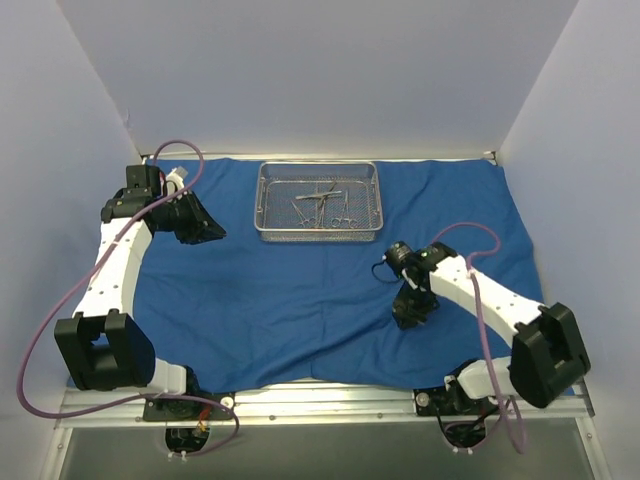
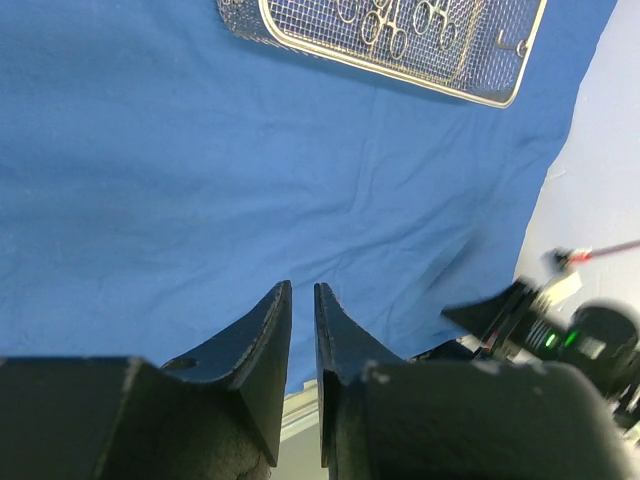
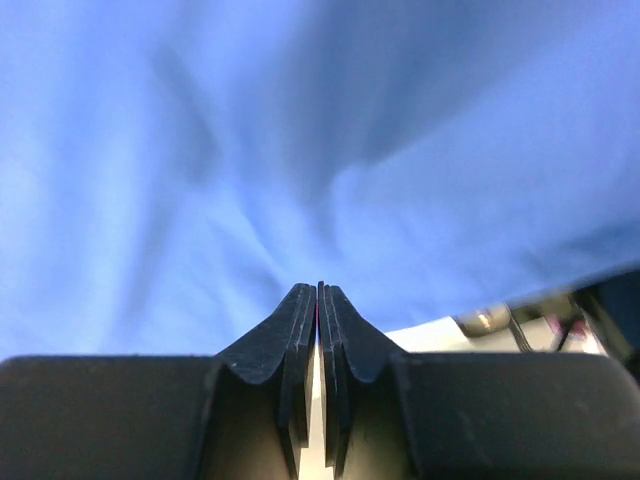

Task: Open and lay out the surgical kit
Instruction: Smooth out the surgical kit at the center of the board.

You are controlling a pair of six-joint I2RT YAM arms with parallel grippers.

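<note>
Blue cloth wrap (image 1: pixel 300 300) was noted spread flat over the worktop (image 1: pixel 330 392), creased in places, under both tools.

Left tool (image 1: pixel 200 228): fingers were set narrowly apart, with a slim gap seen between the tips in the left wrist view (image 2: pixel 302 290). Nothing was held in the gap. The tool was seen low over the cloth; contact could not be judged.

Right tool (image 1: pixel 412 312): it was pointed down at the cloth near the middle of the wrap. In the right wrist view (image 3: pixel 319 288) the fingers were closed together, tip to tip. No cloth was made out between them; the cloth beyond was blurred.

Wire-mesh tray (image 1: pixel 262 200) was found on the cloth, well ahead of the right tool and off to the right arm's side of the left tool, apart from both. Ring-handled instruments (image 1: pixel 320 205) were noted lying inside it. In the left wrist view the tray (image 2: pixel 500 95) was seen far ahead of the fingertips, ring handles (image 2: pixel 400 20) visible through the mesh.
</note>
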